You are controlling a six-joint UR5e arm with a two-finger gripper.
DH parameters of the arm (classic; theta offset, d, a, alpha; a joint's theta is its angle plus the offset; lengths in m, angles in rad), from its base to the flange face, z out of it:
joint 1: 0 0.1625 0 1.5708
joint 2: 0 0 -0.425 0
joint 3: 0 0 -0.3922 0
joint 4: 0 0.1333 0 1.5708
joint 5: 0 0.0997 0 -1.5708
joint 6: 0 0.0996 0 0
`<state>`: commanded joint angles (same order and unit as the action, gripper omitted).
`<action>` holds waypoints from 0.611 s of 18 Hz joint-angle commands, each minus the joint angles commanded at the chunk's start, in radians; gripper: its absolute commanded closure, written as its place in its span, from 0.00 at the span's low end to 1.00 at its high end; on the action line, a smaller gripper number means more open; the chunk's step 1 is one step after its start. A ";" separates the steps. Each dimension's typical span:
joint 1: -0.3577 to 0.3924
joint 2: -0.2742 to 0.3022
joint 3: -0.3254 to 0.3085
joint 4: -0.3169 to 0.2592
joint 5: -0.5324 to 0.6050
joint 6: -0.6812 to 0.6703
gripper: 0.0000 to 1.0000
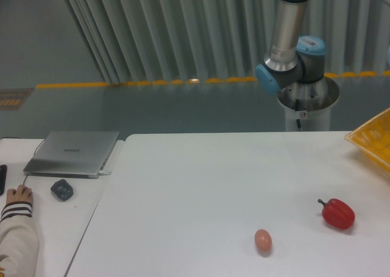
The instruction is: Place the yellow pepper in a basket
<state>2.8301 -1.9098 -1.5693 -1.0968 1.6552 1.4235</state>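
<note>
Only a corner of the bright yellow lattice basket [373, 140] shows, at the right edge of the table. The yellow pepper is out of view. My gripper is out of view too, off the right side of the frame. Of the arm, the upright link, its blue-capped joint [286, 70] and part of the forearm show above the base behind the table.
A red bell pepper [337, 213] lies on the white table at the right, and a small pinkish egg [262, 240] sits nearer the front. On the left side table are a closed laptop [72, 152], a dark mouse [61, 189] and a person's hand [18, 196].
</note>
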 joint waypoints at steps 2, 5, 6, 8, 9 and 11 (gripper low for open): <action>0.005 0.006 0.002 0.000 -0.005 0.027 0.00; 0.003 0.009 0.005 -0.002 -0.034 0.057 0.00; 0.005 0.009 0.006 -0.003 -0.052 0.057 0.00; 0.006 0.009 0.005 -0.009 -0.051 0.077 0.00; 0.006 0.012 0.006 -0.012 -0.051 0.096 0.00; 0.006 0.034 0.000 -0.014 -0.051 0.173 0.00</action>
<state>2.8363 -1.8762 -1.5692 -1.1106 1.6045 1.5964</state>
